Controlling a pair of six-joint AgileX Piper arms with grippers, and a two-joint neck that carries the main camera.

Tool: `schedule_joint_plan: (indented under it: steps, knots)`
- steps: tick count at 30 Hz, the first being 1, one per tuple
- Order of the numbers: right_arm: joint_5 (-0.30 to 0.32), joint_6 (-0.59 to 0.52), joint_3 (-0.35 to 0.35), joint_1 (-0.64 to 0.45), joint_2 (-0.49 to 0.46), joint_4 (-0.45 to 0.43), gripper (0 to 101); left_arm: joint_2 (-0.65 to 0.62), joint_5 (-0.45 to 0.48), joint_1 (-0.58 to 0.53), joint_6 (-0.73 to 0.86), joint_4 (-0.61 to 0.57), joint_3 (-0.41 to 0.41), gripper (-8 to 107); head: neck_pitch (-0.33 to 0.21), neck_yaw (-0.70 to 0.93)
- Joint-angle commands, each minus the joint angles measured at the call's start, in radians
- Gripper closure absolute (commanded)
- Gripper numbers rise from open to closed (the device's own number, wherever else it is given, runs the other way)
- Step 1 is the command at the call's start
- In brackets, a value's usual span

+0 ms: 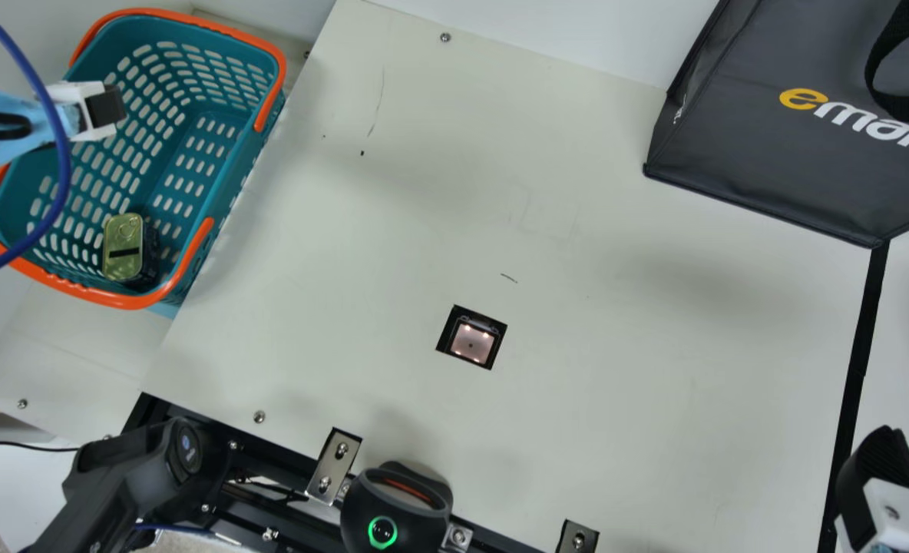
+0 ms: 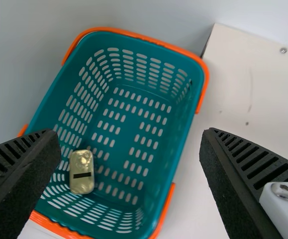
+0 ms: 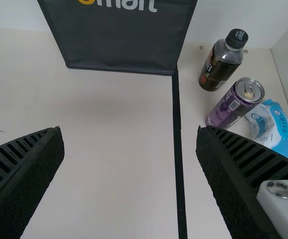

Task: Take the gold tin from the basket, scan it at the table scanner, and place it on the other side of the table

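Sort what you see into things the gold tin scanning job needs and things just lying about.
For the job:
- gold tin, in the basket
- table scanner
- table

Just lying about, going by the task:
- dark bag
- capped bottle
- purple can
- blue-and-white packet

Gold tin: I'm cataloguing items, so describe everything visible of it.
The gold tin is a shiny, metal-looking rounded rectangle with a pull ring at one end, a black bar across its closed lid and a dark side. It sits lid up inside the basket, at the end nearer the robot. The left pincer isn't touching it.
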Motion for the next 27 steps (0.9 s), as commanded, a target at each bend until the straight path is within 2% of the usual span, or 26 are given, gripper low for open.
schedule_joint_plan:
  steps: [1,12,27]
  knots:
    - [0.000,0.000,0.000,0.000,0.000,0.000,6,0.044,0.003,0.033,0.122,-0.016,-0.003,9,-0.030,0.004]
    - [0.001,0.000,0.000,0.000,0.000,0.000,6,0.277,-0.028,0.049,0.309,-0.009,-0.059,9,-0.030,0.004]
    - [0.001,0.000,0.000,0.000,0.000,0.000,6,0.560,-0.081,-0.044,0.314,0.083,-0.113,9,-0.030,0.004]
